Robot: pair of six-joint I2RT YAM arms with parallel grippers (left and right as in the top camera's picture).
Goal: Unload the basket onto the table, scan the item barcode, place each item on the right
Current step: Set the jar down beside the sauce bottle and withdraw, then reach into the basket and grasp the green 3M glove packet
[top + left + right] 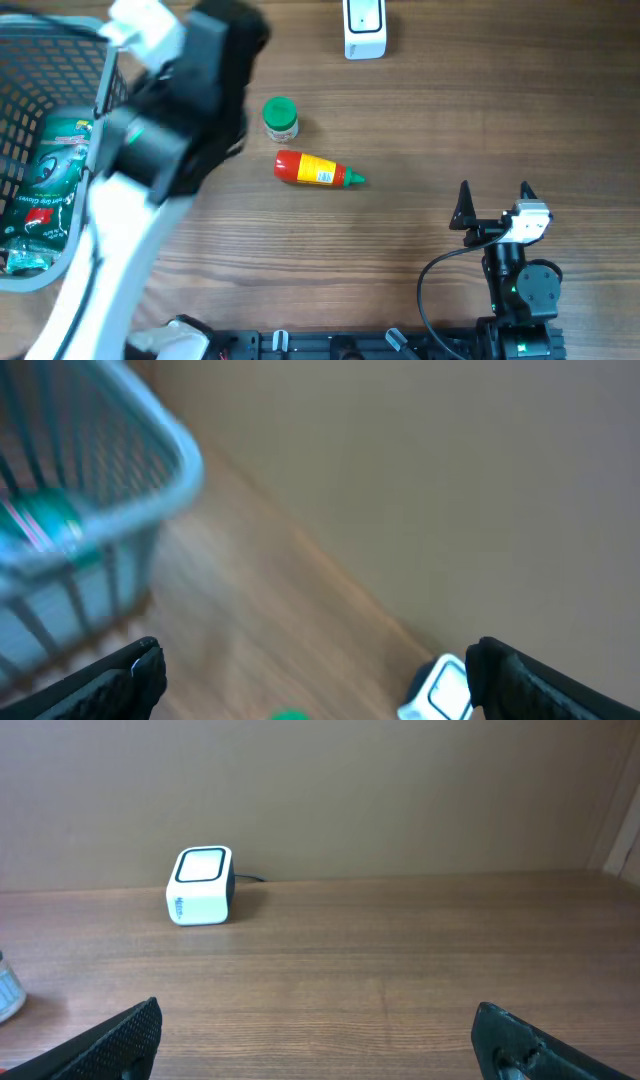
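Our right gripper [495, 197] stands wide, holding nothing; our left gripper [315, 675] is spread wide too. The red-and-yellow bottle [315, 169] lies on its side on the table [450, 100], well left of the right gripper, short of the scanner [364, 30].

- The left arm [150, 150], white and black, reaches from the lower left edge up toward the top centre-left in the overhead view; it sits close to the camera and looks blurred.
- The left gripper [315, 653] stands wide open, its two dark fingers [120, 675] far apart with nothing between them.
- The right arm [520, 290] sits folded at the lower right, with its wrist pointing forward.
- The right gripper [495, 200] is also spread wide and holds nothing; both black fingers [463, 208] point away from the base.
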